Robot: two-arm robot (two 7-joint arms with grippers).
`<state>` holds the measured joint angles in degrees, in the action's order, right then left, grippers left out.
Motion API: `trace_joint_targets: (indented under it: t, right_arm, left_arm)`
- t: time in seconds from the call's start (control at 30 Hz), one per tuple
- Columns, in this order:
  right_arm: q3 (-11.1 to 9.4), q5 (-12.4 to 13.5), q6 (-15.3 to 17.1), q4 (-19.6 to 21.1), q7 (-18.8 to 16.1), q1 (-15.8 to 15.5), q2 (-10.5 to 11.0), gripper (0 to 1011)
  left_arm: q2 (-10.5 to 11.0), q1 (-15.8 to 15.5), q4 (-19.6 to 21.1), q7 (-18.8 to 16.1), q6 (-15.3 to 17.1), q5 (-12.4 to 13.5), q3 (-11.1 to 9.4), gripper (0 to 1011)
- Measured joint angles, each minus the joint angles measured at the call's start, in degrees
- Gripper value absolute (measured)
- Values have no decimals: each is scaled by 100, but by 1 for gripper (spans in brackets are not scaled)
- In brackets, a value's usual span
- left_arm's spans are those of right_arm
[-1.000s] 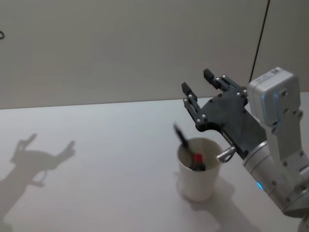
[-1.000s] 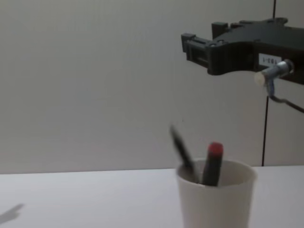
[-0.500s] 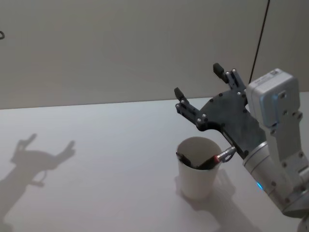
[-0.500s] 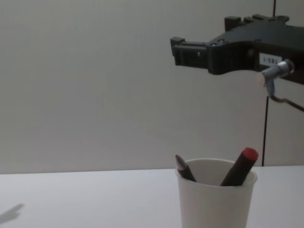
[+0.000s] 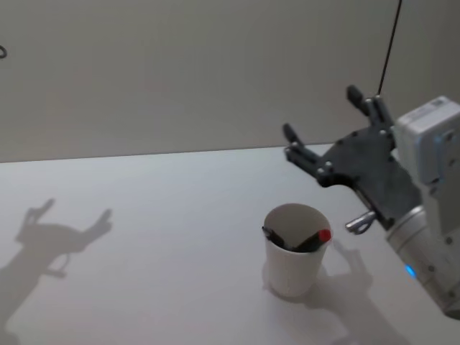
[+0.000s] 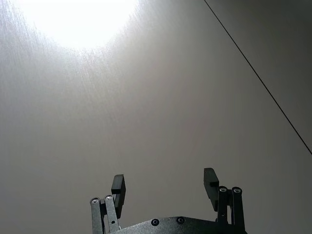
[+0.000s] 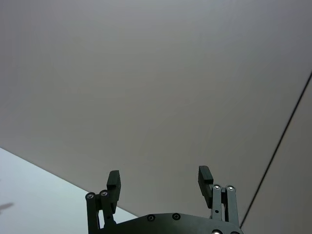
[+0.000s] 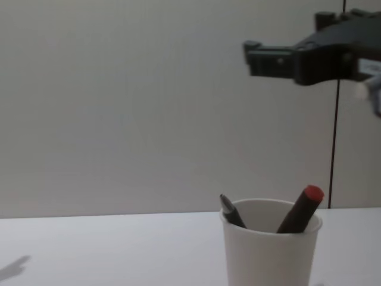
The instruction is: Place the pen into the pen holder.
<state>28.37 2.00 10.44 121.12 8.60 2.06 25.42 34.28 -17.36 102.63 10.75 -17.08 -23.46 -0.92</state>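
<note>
Pen point(image 5: 296, 243): a dark marker with a red cap lies inside the plain white paper cup serving as pen holder point(image 5: 291, 267), leaning across it with its red end resting against the rim on the robot's right and a second pen's dark tip against the rim on the left. In the chest view the red-capped end point(image 8: 300, 210) and the dark tip both stand just above the holder's rolled rim point(image 8: 271, 250). The holder stands upright on the pale grey desk point(image 5: 158, 237).

Right pincer point(image 5: 323, 118): raised above and behind the holder, to its right, well clear of it; fingers spread wide, holding nothing. The right wrist view confirms the wide gap point(image 7: 160, 181).

Left pincer point(image 6: 165, 185): spread wide and empty, seen against a bare pale surface.
</note>
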Motion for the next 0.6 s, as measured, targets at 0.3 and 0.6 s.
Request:
trace_joint_targets:
  t: [0.3, 0.6]
  right_arm:
    - [-363, 183, -47, 253, 526, -348, 476, 1001]
    - [-776, 443, -145, 497, 1205, -821, 1000, 1001]
  left_arm:
    - [0, 0, 0, 0, 0, 0, 0, 1001]
    - [-5, 3, -2, -5, 3, 0, -18, 1001]
